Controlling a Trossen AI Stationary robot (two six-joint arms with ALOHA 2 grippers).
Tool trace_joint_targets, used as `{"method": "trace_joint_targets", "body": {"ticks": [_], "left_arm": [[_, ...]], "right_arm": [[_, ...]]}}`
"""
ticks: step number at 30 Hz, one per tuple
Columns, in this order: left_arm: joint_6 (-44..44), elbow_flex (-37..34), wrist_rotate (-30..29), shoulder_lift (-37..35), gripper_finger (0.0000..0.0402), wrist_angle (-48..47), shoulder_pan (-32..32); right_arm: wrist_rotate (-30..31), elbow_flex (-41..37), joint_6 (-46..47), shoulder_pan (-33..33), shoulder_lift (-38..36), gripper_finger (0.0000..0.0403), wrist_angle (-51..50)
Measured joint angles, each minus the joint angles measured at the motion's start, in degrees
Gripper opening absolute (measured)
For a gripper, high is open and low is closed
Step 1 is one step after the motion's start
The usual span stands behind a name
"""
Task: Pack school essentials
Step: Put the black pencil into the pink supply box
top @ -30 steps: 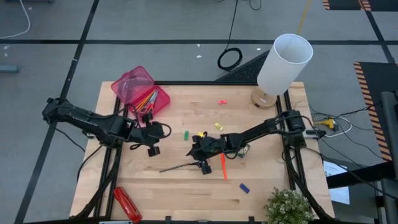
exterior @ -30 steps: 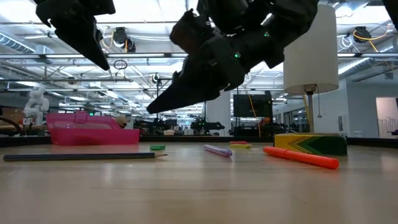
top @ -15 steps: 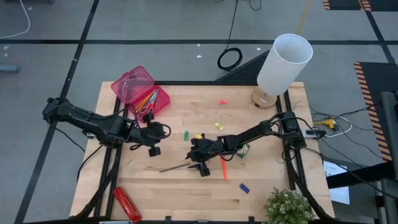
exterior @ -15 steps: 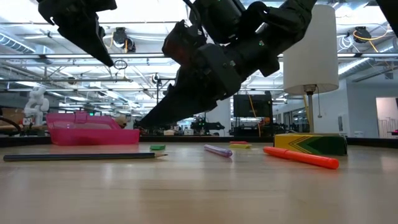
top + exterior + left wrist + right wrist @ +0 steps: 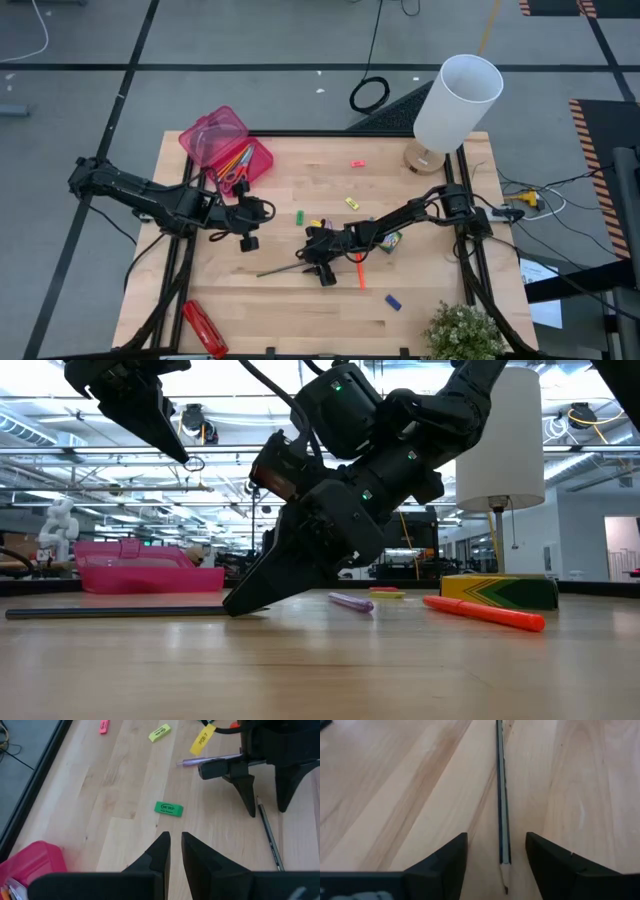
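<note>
1. Right gripper [image 5: 496,865] is open, fingers straddling the pencil [image 5: 501,795] near its tip.
2. Pencil lies flat mid-tabletop, toward the front edge.
3. Likely light, stiff, thin and prone to rolling; pinch across the shaft, low to the wood.
4. Left gripper [image 5: 174,851] hangs nearly shut, empty, toward the left edge near the pink box [image 5: 222,145].
5. Green eraser [image 5: 169,808] carries print, unreadable.

A light wooden table [image 5: 300,305] is seen. Between the open fingers of the right gripper [image 5: 496,851] a dark pencil [image 5: 501,795] is laid flat. Just beside that gripper an orange marker [image 5: 359,270] is found; a green eraser [image 5: 168,808] is placed ahead of the left gripper [image 5: 174,851].
</note>
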Motion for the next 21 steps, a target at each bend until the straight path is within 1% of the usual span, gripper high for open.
{"method": "trace_joint_targets", "body": {"ticks": [3, 9, 13, 17, 21], "left_arm": [[0.0, 0.0, 0.0, 0.0, 0.0049, 0.0, 0.0], [-0.5, 0.0, 0.0, 0.0, 0.0049, 0.0, 0.0], [-0.5, 0.0, 0.0, 0.0, 0.0049, 0.1, 0.0], [-0.5, 0.0, 0.0, 0.0, 0.0049, 0.1, 0.0], [-0.6, 0.0, 0.0, 0.0, 0.0049, 0.1, 0.0]], "right_arm": [[0.7, 0.0, -0.5, -0.4, 0.0, 0.0156, -0.4], [1.1, 0.0, -1.2, -0.5, 0.0, 0.0081, -0.7], [1.0, 0.0, -2.6, -0.5, -0.1, 0.0041, -1.3], [1.1, 0.0, -3.3, -0.6, -0.1, 0.0015, -2.0], [1.1, 0.0, -3.9, -0.6, -0.1, 0.0010, -2.0]]}}
